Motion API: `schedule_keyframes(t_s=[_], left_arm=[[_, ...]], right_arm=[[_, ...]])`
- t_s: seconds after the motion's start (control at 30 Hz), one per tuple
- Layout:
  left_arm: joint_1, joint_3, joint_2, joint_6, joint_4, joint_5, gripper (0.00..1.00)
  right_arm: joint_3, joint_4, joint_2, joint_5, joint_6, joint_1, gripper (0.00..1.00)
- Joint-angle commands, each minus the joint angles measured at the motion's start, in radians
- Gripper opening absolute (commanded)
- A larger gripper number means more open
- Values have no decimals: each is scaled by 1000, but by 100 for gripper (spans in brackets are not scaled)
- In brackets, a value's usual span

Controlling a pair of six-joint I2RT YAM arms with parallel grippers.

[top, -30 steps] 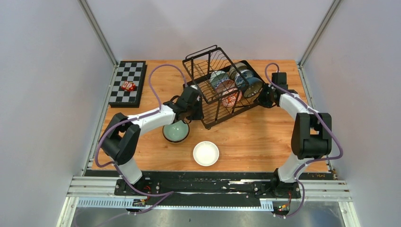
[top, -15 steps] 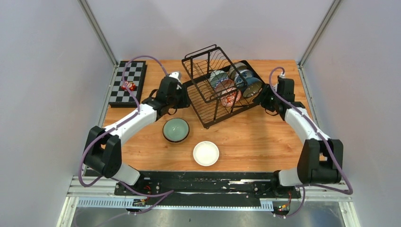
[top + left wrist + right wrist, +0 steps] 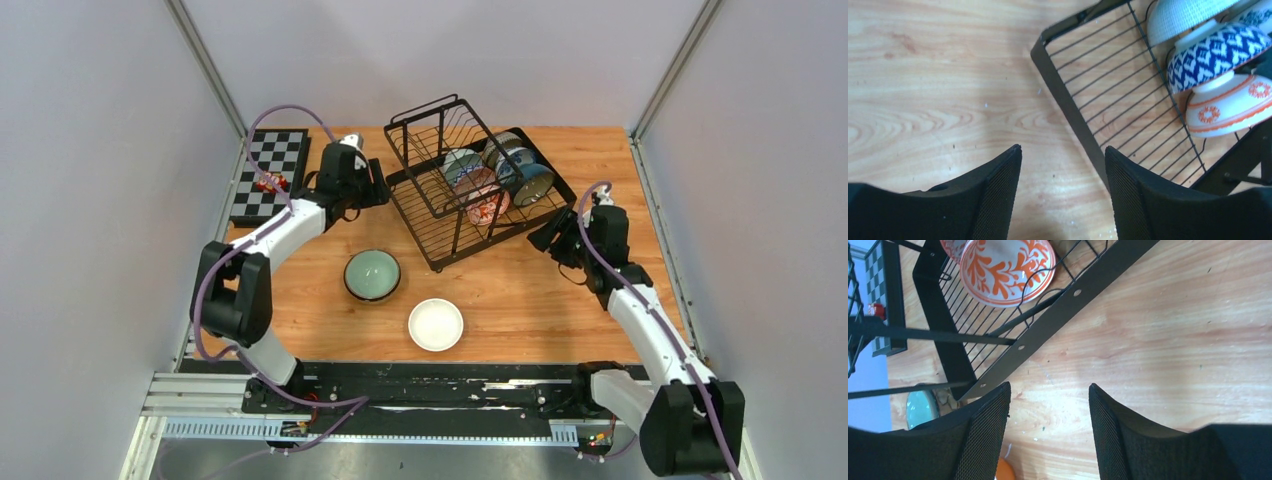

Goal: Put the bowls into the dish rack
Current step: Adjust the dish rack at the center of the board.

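Observation:
The black wire dish rack [image 3: 470, 195] stands at the back middle of the table, with several bowls [image 3: 487, 180] on edge in its slots. A pale green bowl [image 3: 372, 274] and a bowl with a white inside [image 3: 436, 324] sit upright on the table in front of it. My left gripper [image 3: 378, 190] hovers open just off the rack's left corner [image 3: 1068, 105], nothing between its fingers; a blue-patterned bowl [image 3: 1215, 55] shows in the rack. My right gripper [image 3: 543, 232] is open and empty off the rack's right edge [image 3: 1058, 335], near an orange-floral bowl [image 3: 1007, 270].
A black-and-white checkerboard [image 3: 270, 175] with a small red thing [image 3: 270, 182] on it lies at the back left. Grey walls close in both sides and the back. The rack's folding upper basket [image 3: 440, 125] stands raised at the rear.
Both arms have drawn back from the rack: the left gripper went from its front-left side to the back left, the right gripper came toward the near right. Both sets of jaws opened wider.

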Motion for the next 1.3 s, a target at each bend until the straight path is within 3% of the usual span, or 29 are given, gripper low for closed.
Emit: schedule_keyframes(t_s=[0.0, 0.4, 0.73, 1.0, 1.27], left_arm=[[31, 102, 88, 52, 67, 74, 65], [69, 338, 359, 190, 92, 193, 68], [75, 495, 510, 296, 53, 215, 67], [82, 629, 621, 311, -7, 275, 56], [82, 650, 679, 284, -9, 340, 41]], right_arm=[[-70, 18, -70, -10, 75, 49, 61], [-88, 135, -37, 154, 218, 312, 64], [-48, 259, 130, 203, 305, 388, 64], [-3, 301, 246, 244, 363, 401, 64], [37, 324, 350, 307, 409, 407, 61]])
